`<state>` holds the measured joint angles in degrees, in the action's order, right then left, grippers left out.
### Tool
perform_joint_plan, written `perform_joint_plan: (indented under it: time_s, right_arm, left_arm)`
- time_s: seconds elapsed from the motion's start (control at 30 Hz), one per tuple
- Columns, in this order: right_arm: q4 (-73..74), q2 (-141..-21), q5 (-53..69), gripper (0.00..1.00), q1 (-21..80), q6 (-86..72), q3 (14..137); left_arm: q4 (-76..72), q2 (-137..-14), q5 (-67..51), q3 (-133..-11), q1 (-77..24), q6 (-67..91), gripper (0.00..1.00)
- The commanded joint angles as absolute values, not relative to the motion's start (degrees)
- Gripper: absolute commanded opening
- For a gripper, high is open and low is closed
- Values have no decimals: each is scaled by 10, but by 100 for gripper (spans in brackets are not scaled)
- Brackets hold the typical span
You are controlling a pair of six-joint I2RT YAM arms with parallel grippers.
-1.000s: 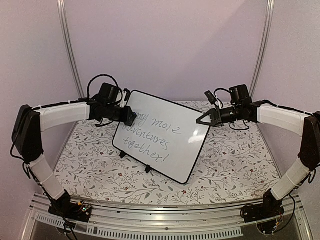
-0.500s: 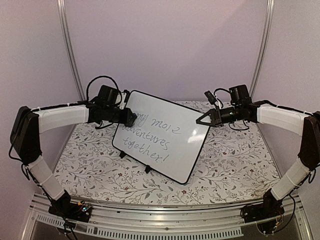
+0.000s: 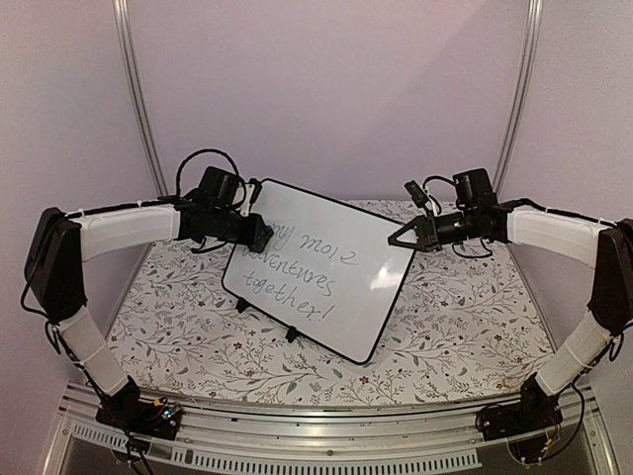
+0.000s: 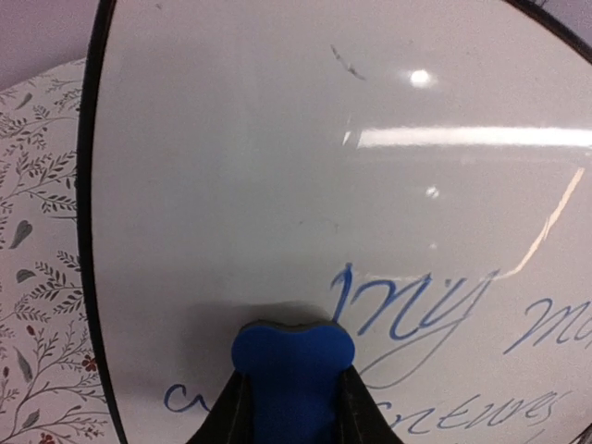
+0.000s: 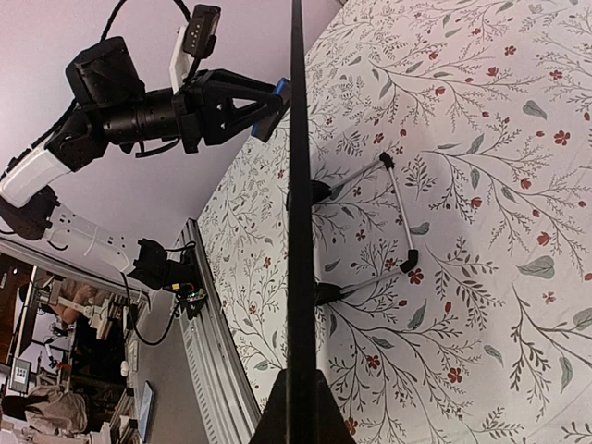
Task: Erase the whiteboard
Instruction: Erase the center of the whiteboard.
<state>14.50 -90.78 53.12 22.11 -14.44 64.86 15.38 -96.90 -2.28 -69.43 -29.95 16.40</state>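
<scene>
The whiteboard (image 3: pixel 321 269) stands tilted on small black feet at mid-table, black-framed, with handwriting "my more adventures together!". My left gripper (image 3: pixel 263 235) is shut on a small blue eraser (image 4: pixel 291 370), whose tip presses the whiteboard (image 4: pixel 277 157) near its upper left, just left of the word "my". My right gripper (image 3: pixel 396 240) is shut on the board's right edge, which runs as a thin black line (image 5: pixel 300 231) up the right wrist view. The left gripper (image 5: pixel 268 104) with the blue eraser also shows there, at the board's far side.
A floral tablecloth (image 3: pixel 465 317) covers the table. The board's wire stand (image 5: pixel 398 213) rests on the cloth behind it. A metal rail (image 3: pixel 326 421) runs along the near edge, and upright poles (image 3: pixel 138 99) stand at the back corners.
The left gripper with the eraser has shifted slightly right along the board's upper left. The right arm and the board have held still.
</scene>
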Motion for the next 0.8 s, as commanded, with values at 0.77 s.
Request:
perform_joint_plan:
  time_s: [0.77]
  right_arm:
    - [161,-941,544,0,241,-117,671]
  left_arm:
    - [198,-973,-42,-704,-290,117,0]
